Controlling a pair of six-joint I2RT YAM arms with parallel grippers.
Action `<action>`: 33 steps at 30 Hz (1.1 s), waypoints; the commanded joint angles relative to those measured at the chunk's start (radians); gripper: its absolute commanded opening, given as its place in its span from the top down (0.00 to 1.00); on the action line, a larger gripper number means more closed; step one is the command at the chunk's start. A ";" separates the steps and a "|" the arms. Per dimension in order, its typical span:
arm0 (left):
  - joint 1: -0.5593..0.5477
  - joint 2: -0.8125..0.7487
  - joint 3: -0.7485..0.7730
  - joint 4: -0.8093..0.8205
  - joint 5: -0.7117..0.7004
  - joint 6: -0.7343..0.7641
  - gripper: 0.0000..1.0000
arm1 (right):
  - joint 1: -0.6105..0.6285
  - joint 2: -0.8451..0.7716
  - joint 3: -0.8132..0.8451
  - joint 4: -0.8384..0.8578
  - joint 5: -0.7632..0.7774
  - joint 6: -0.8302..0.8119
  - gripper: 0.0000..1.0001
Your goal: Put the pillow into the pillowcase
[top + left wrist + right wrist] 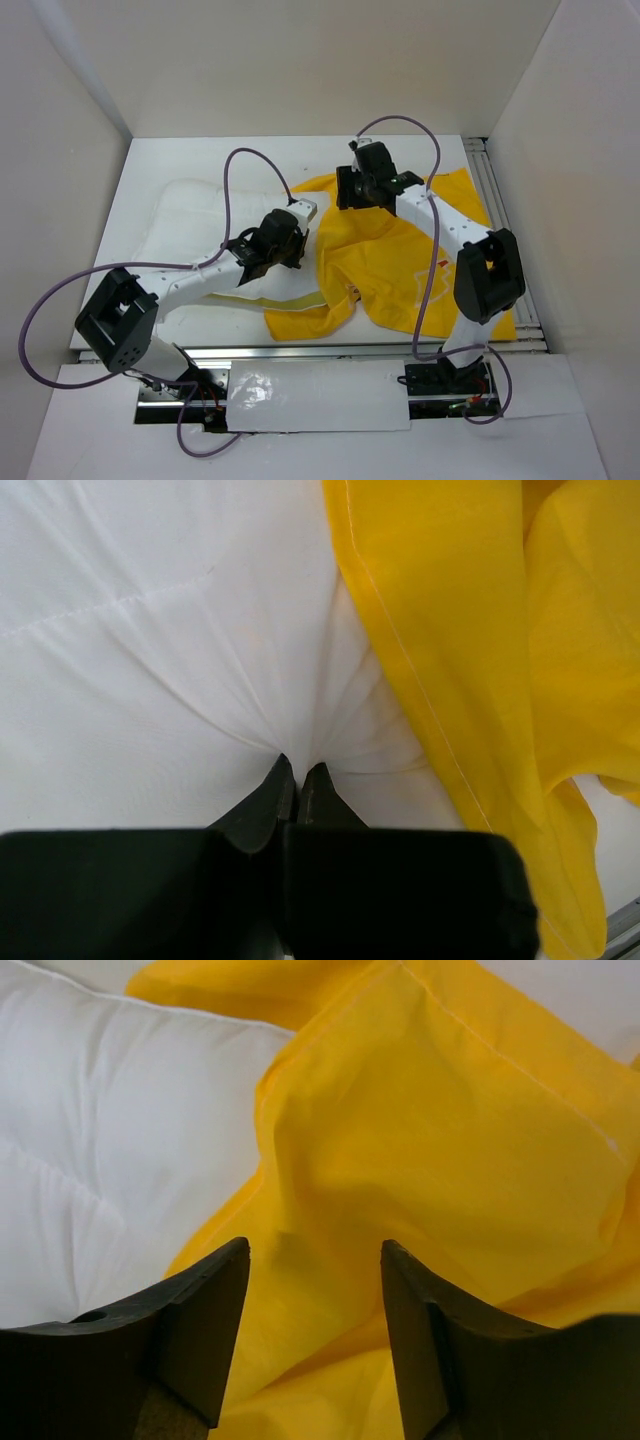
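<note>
The white pillow [195, 215] lies on the left half of the table. Its right edge reaches under the bright yellow pillowcase [400, 260], which is crumpled across the middle and right. My left gripper [290, 245] is at the pillow's right edge, beside the case's hem. In the left wrist view this left gripper [300, 767] is shut on a pinch of the pillow [150, 660], with puckers fanning out from its tips, and the pillowcase [460, 630] hangs just to the right. My right gripper [347, 195] hovers over the case's far left corner. Seen from the right wrist, the right gripper [315, 1250] is open above the pillowcase [420, 1140], holding nothing, with the pillow [120, 1120] at left.
White walls [70, 170] close in the table on the left, back and right. An aluminium rail [492, 190] runs along the right side and another rail [350, 349] along the near edge. Purple cables [255, 158] loop above both arms.
</note>
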 commanded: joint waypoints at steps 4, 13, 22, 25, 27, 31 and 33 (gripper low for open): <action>-0.002 -0.015 0.022 0.080 -0.022 0.006 1.00 | 0.013 0.076 0.092 0.063 0.013 0.003 0.32; -0.002 -0.024 0.053 0.080 -0.036 0.025 1.00 | 0.045 0.169 0.198 0.094 -0.033 -0.009 1.00; -0.002 -0.188 0.004 0.177 -0.033 0.163 1.00 | 0.107 0.229 0.393 0.065 -0.012 -0.036 1.00; -0.002 -0.257 -0.022 0.225 -0.022 0.190 1.00 | 0.107 0.229 0.421 0.065 -0.093 -0.057 1.00; -0.002 -0.266 -0.033 0.254 -0.022 0.209 1.00 | 0.117 0.229 0.409 0.065 -0.153 -0.066 1.00; -0.002 -0.225 0.002 0.269 -0.048 0.232 1.00 | 0.153 0.215 0.430 0.056 -0.367 -0.066 1.00; 0.008 -0.155 0.045 0.254 -0.094 0.233 1.00 | 0.171 0.191 0.439 0.056 -0.433 -0.066 1.00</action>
